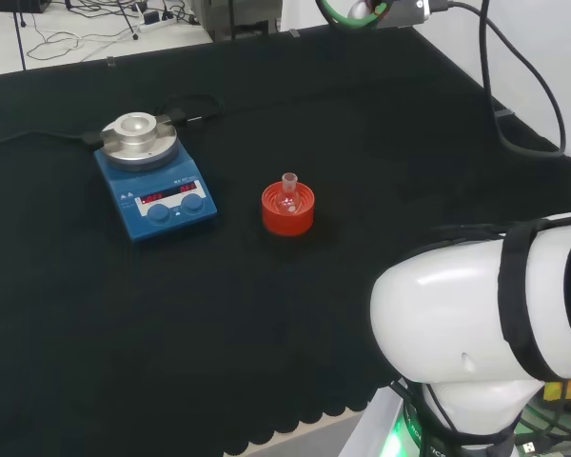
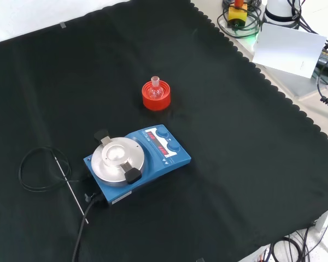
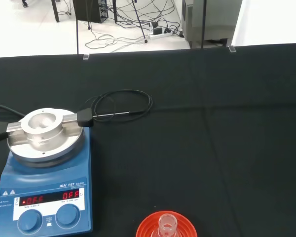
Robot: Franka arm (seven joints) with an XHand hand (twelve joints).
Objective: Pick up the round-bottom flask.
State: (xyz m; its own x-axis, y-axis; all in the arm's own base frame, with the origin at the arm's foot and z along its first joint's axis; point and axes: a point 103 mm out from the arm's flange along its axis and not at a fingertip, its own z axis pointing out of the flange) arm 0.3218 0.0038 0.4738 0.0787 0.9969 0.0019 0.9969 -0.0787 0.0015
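Observation:
A small clear round-bottom flask (image 1: pixel 288 191) stands upright in a red ribbed ring stand (image 1: pixel 287 210) near the middle of the black cloth in the head view. The front view shows the flask (image 2: pixel 156 89) on the same red stand (image 2: pixel 156 97), above the blue hotplate. In the wrist view the flask's neck (image 3: pixel 166 227) and the red stand (image 3: pixel 166 225) are close to the picture's edge. Nothing touches the flask.
A blue hotplate stirrer (image 1: pixel 152 178) with a round metal top stands left of the stand in the head view and nearer the camera in the front view (image 2: pixel 135 160). Its black cable and thin probe (image 2: pixel 44 169) lie on the cloth beside it. The arm's white link (image 1: pixel 485 314) is at lower right.

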